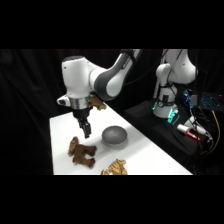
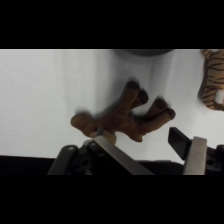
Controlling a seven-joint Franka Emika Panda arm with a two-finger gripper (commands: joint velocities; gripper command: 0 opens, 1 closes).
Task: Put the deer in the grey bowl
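The deer (image 1: 81,152) is a dark brown plush lying flat on the white table, legs splayed; in the wrist view the deer (image 2: 127,117) fills the middle. My gripper (image 1: 86,132) hangs just above its upper end, apart from it. In the wrist view my gripper (image 2: 144,145) is open, one finger near the deer's head and the other beside its legs, with nothing held. The grey bowl (image 1: 114,135) stands to the right of the deer, a short gap between them. Only the bowl's (image 2: 142,51) rim shows at the top of the wrist view.
A tan striped plush toy (image 1: 115,168) lies at the table's front edge, below the bowl, and shows at the right edge of the wrist view (image 2: 212,80). The brown and yellow-green thing by the arm is fixed to its wrist. The table's (image 1: 60,135) left edge is close to the deer.
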